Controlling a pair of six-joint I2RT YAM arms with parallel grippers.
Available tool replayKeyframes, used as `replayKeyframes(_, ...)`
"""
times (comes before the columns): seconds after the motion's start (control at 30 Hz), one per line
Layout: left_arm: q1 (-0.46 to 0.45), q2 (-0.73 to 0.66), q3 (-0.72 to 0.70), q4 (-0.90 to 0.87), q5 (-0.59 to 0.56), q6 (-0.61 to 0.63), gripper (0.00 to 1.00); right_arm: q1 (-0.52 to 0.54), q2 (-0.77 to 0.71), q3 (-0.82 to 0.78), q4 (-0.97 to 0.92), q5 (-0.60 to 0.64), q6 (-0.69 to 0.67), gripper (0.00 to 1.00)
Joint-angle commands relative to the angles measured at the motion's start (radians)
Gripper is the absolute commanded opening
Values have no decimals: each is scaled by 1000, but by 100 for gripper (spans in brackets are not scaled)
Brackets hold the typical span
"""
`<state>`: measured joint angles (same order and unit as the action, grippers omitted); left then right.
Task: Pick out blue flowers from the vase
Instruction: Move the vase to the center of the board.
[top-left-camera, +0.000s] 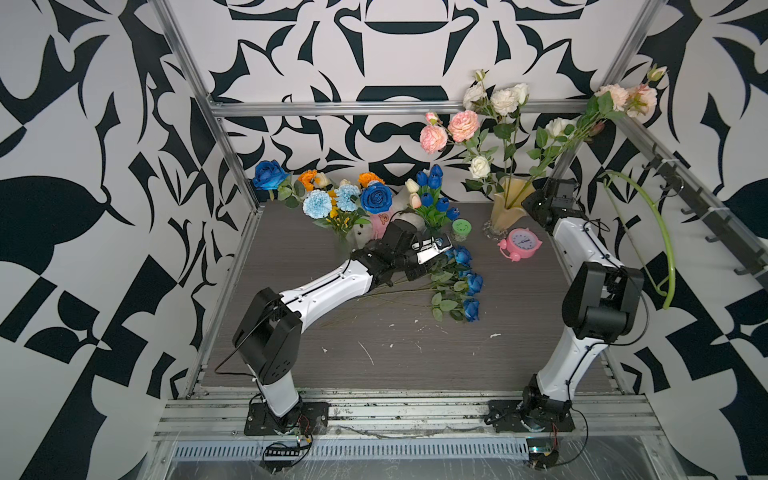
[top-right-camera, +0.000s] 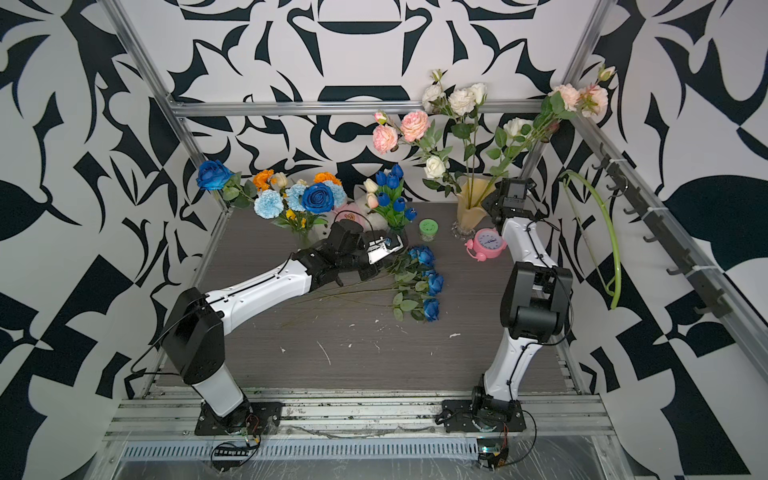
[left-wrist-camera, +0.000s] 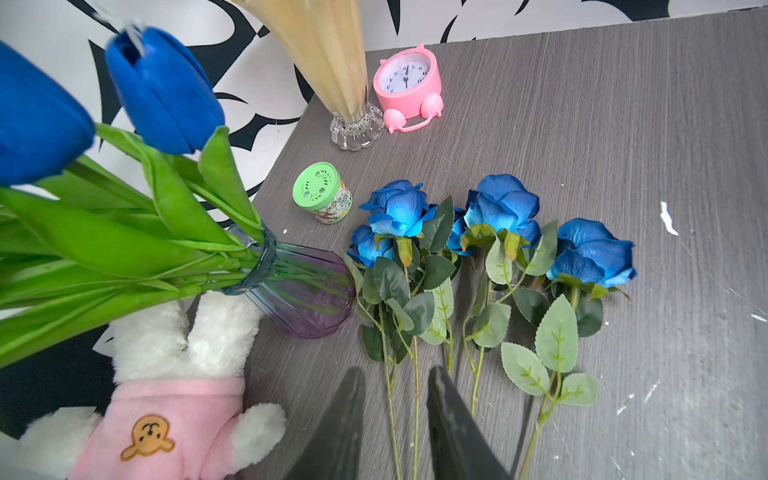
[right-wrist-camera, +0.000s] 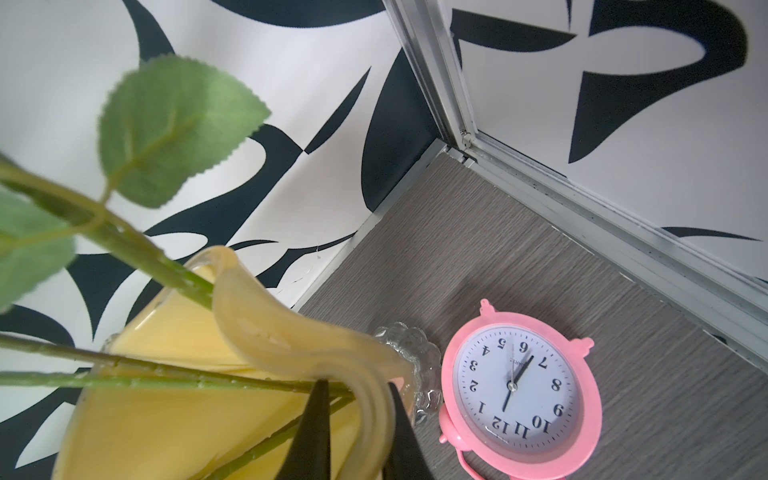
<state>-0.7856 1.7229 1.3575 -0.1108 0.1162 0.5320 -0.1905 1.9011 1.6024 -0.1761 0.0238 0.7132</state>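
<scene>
Several blue flowers (top-left-camera: 473, 284), deep-blue roses (left-wrist-camera: 503, 208), lie side by side on the grey table. My left gripper (left-wrist-camera: 397, 370) hangs open well above their stems, with nothing between its jaws and touching none of them. More blue heads stand at the back: dark tulips (top-left-camera: 432, 183) in a purple-tinted glass vase (left-wrist-camera: 299, 291), and roses (top-left-camera: 376, 198) and pale carnations (top-left-camera: 318, 203) in a clear vase further left. My right gripper (right-wrist-camera: 357, 384) is shut on the folded rim of the yellow vase (top-left-camera: 505, 208), which holds white and pink roses.
A pink alarm clock (top-left-camera: 521, 243) stands beside the yellow vase's foot, and a green-lidded jar (top-left-camera: 461, 228) to its left. A white plush toy in pink (left-wrist-camera: 166, 415) lies behind my left wrist. A curved green stem (top-left-camera: 660, 232) hangs on the right wall's hooks.
</scene>
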Motion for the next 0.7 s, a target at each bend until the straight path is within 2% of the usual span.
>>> replayKeyframes(0.0,3,-7,19,-12,18,1,30,-18,35,-6,-108,65,-20,13)
replayKeyframes(0.3,3,-2,29,-15,13,-7,30,-19,46,-12,-72,39,-22,40)
replayKeyframes(0.6,3,-1,25,-13,8,-13,30,-19,11,-51,6,29,-48,58)
replayKeyframes(0.67,3,-3,24,-13,5,-13,33,-20,5,-54,24,21,-61,63)
